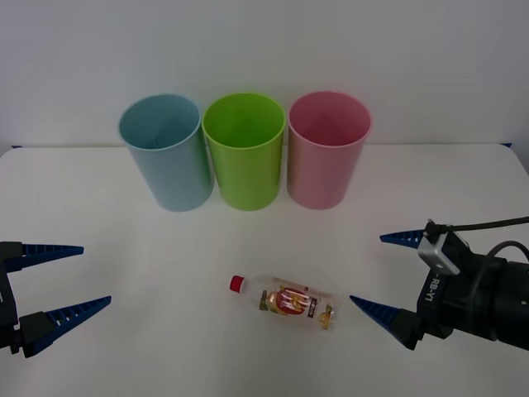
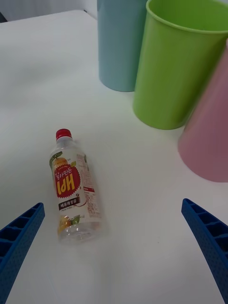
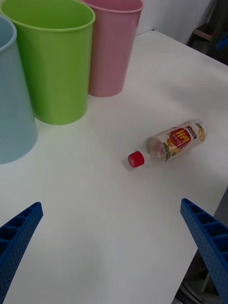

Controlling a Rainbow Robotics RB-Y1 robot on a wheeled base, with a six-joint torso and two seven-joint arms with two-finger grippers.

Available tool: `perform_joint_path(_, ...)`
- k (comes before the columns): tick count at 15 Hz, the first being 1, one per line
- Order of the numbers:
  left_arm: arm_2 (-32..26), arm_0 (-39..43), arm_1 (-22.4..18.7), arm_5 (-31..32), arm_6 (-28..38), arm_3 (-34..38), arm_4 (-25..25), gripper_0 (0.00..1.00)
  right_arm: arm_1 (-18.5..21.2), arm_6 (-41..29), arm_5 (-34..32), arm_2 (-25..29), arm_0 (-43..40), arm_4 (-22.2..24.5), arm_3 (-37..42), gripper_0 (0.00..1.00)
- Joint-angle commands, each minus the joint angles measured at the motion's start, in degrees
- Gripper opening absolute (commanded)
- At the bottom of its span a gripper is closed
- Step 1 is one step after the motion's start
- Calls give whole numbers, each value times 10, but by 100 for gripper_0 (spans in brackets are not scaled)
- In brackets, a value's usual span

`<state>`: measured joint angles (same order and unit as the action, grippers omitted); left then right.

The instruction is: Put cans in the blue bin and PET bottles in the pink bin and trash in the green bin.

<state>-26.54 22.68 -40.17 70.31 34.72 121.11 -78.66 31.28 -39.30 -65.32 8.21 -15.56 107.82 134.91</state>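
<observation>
From the front, three bins stand in a row at the back of the white table (image 1: 99, 248): the blue bin (image 1: 168, 157), then the green bin (image 1: 245, 157), then the pink bin (image 1: 327, 153). They touch or almost touch, with their tops open, so things can be dropped in. The bottle (image 1: 288, 301) lies on its side in front of them, well apart. The right gripper (image 1: 382, 275) is well above the table, to the right of the bottle's bottom end, with its fingers spread wide and nothing in them. It looks ready to go for the bottle. The left gripper (image 1: 68, 278) waits at the left edge, also wide and empty.

From the right wrist, the bottle (image 2: 75, 190) lies near one blue finger (image 2: 19, 237). It is small and clear, with a red cap and a red, yellow and green label. It looks empty and light.

From the left wrist, the bottle (image 3: 168, 144) lies farther off, with its cap pointing toward the camera.
</observation>
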Motion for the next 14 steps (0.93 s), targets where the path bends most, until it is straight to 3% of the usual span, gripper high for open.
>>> perform_joint_path(1,0,0,0,0,0,0,0,100,-7,-23,-10,-65,54,109,0,100)
perform_joint_path(3,0,0,0,0,0,0,0,100,-22,-45,-45,-93,77,168,0,100)
perform_joint_path(8,0,0,0,0,0,0,0,100,-37,-52,-79,-141,100,261,0,100)
perform_joint_path(14,0,0,0,0,0,0,0,100,-46,-70,-111,-169,96,291,-5,100)
